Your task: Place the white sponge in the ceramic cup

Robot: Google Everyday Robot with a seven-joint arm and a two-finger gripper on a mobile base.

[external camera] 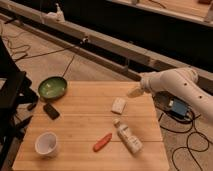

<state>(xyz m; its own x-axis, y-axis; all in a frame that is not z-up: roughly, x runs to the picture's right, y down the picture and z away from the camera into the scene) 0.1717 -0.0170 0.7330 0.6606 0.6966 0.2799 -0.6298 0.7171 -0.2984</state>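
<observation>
Currently, gripper (134,92) hovers w/ jaws apart, empty, just up-right of white sponge (118,105) lying mid-right on wooden table (85,122); ceramic cup (46,144) stands upright near front-left corner, well apart.

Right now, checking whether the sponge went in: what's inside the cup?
The cup looks empty; its near inner wall is hidden. The sponge lies on the table, the hand hovering just beyond it.

The sponge (118,105) is off-white, the ceramic cup (46,144) white, the bowl (52,87) green, the table (82,127) pale wood-grain, the gripper (134,92) at its right edge cream.
</observation>
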